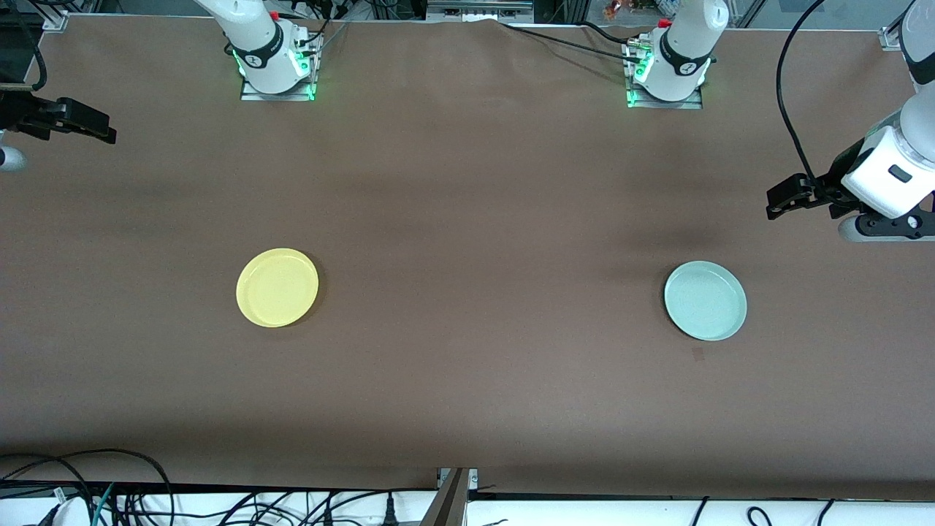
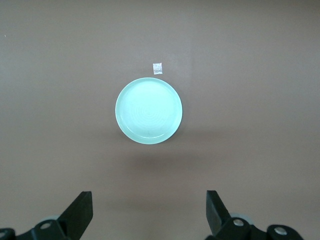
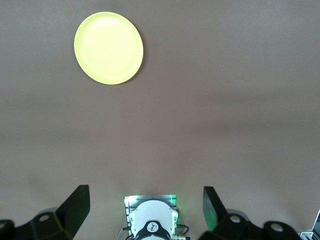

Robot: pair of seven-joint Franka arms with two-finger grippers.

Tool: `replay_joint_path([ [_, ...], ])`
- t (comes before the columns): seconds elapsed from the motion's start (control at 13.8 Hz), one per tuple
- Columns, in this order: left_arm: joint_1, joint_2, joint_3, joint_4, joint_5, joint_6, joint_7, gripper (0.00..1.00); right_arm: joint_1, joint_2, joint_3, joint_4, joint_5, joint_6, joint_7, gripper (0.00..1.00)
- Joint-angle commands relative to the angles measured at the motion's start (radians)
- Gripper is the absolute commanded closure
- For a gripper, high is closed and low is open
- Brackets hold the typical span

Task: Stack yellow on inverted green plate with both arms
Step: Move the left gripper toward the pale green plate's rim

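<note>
- Pale mint-green and glossy, the small round green plate (image 1: 705,300) lies rim up on the brown table (image 1: 467,219), toward the left arm's end. It is not yet inverted, so I judge the task has not started.
- Bright yellow, the small round yellow plate (image 1: 277,287) lies rim up toward the right arm's end, well apart from the green one.
- Seen from the table's middle in the front view, the yellow plate sits at about 9 o'clock and the green plate at about 3 o'clock.
- Left gripper (image 1: 785,199) hangs in the air over the table's edge at the left arm's end; from the green plate it is at about 1 o'clock in the front view. Its fingers (image 2: 80,212) are spread wide and hold nothing.
- Right gripper (image 1: 91,126) hangs over the table's edge at the right arm's end, at about 10 o'clock from the yellow plate. Its fingers (image 3: 75,207) are also spread wide and empty.
- Each plate is round, so it has no long axis. The left arm is nearer to the green plate, the right arm to the yellow one.
- Count: two plates, two arms, two grippers, and one small white mark (image 2: 157,68) on the table just beside the green plate.
</note>
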Motion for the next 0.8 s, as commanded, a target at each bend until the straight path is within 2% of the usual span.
replay_joint_path([
  [0.0, -0.004, 0.013, 0.002, 0.035, -0.01, -0.024, 0.022, 0.0, -0.01, -0.002, 0.008, 0.005, 0.017, -0.002, 0.016, 0.0],
  [0.72, 0.004, 0.013, 0.002, 0.035, -0.011, -0.024, 0.022, 0.0, -0.01, -0.002, 0.008, 0.005, 0.017, -0.002, 0.016, 0.0],
])
